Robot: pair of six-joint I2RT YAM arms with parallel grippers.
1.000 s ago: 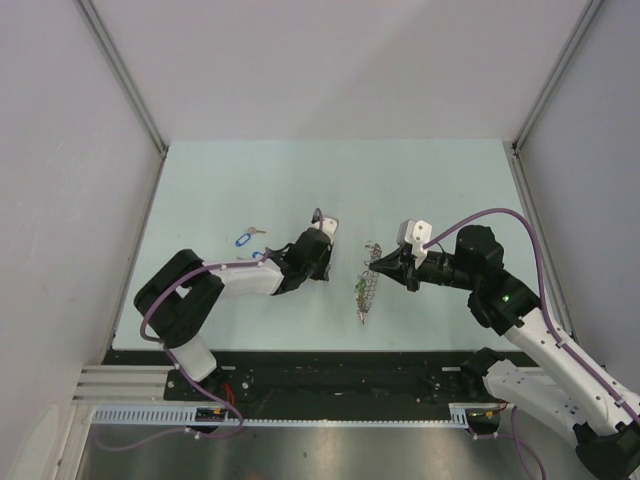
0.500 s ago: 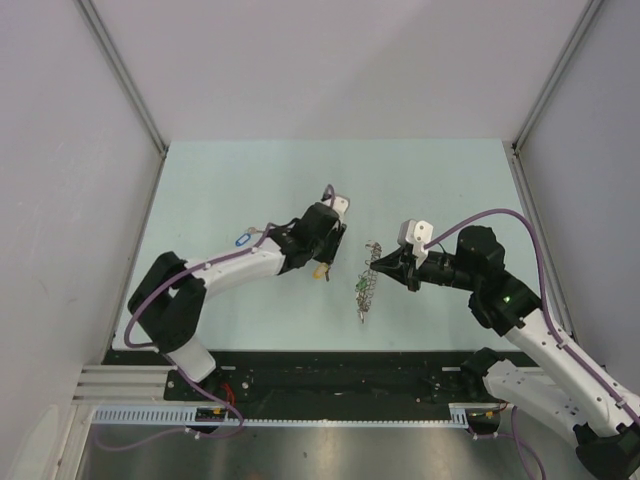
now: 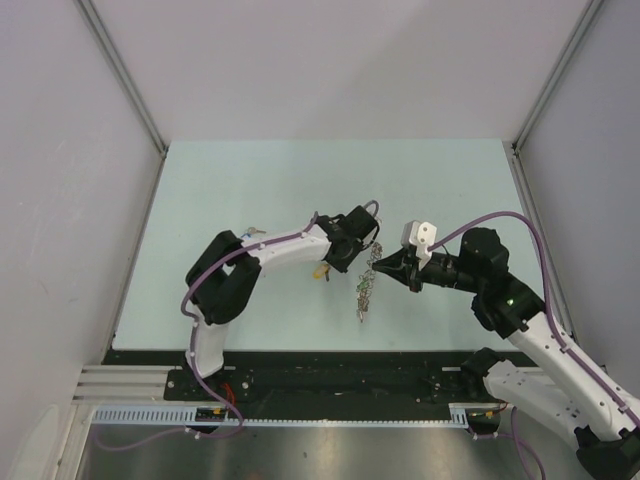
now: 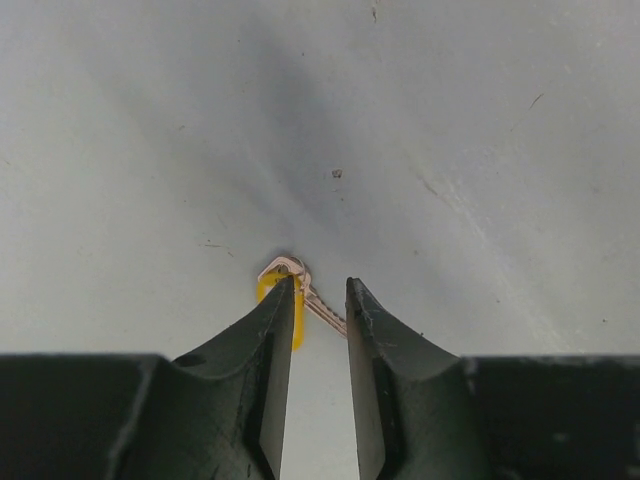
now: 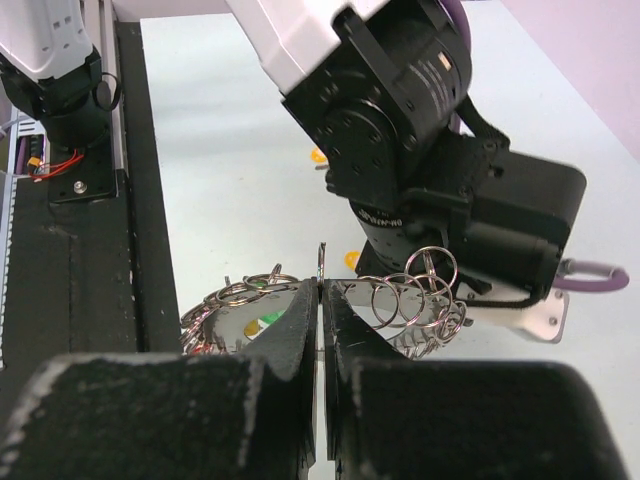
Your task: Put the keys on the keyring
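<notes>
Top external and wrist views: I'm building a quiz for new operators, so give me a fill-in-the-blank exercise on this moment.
The jaws of the right gripper are ___ on the keyring.
The key at the tips of the left gripper carries a ___ tag.
The cable running along the right arm is ___.
Missing words: shut; yellow; purple.

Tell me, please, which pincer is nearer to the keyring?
Right: the right pincer grips the keyring itself, while the left pincer is beside it, at a yellow-tagged key.
</notes>
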